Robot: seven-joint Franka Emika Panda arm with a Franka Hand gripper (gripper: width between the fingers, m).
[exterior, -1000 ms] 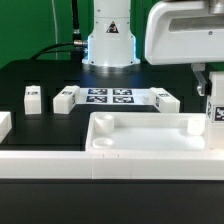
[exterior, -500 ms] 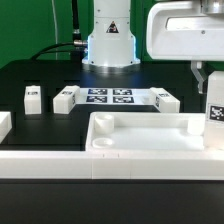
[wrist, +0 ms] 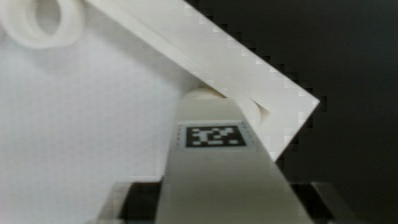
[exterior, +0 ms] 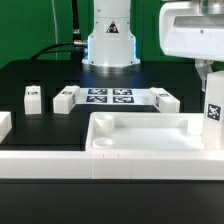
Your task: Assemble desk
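Gripper (wrist: 222,203) clamped on leg (wrist: 219,165), held upright so its end meets the tabletop (wrist: 214,60) corner below; I judge it's being screwed into its socket.

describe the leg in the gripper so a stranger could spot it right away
Find the big white tabletop at the front and follow it to its corner at the exterior view's right. Over that corner the gripper holds a white leg upright, its tag facing the camera. The other legs sit loose on the black table farther back.
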